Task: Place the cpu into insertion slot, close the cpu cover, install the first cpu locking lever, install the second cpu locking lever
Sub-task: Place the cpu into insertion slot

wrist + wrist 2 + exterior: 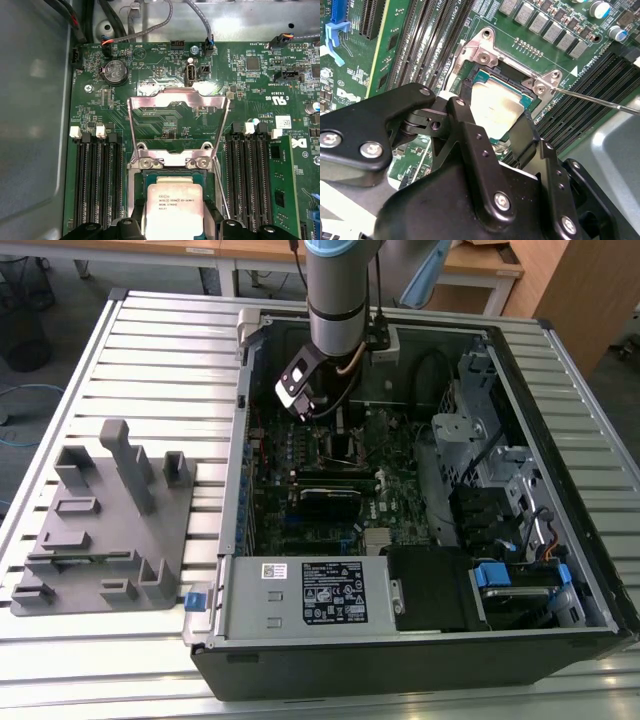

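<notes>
Silver-topped cpu (174, 212), pinched between fingers of the gripper (495, 119) over the insertion slot (172, 176) at the exterior view's upper centre, could seat crooked and get damaged if released tilted

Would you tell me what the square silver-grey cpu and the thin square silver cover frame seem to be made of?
The square silver-grey cpu: the top looks like matte metal, by its dull even sheen; the green rim under it suggests a circuit-board base. The thin square silver cover frame: probably stamped sheet metal, semi-gloss, by its bright reflections and thin bent edges.
</notes>
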Controlling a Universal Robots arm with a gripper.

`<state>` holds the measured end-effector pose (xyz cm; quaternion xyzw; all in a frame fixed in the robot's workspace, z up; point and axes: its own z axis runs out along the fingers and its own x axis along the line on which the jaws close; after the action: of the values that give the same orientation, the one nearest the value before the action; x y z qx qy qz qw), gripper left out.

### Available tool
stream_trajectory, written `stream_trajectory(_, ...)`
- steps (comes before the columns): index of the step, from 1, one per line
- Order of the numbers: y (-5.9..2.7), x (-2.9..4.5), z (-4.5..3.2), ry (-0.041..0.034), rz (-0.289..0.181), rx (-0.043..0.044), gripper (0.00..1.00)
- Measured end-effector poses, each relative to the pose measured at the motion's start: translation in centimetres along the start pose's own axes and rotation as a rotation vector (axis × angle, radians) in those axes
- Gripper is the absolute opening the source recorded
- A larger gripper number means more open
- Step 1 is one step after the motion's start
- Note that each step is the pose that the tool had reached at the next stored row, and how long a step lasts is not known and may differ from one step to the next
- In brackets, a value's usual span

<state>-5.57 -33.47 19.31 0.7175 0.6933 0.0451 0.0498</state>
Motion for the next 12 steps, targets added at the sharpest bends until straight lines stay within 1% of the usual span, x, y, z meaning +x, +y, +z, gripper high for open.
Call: stream_trajectory(12,-0.01,0.00,0.08,0.0000,0.000,-0.0001,0.54)
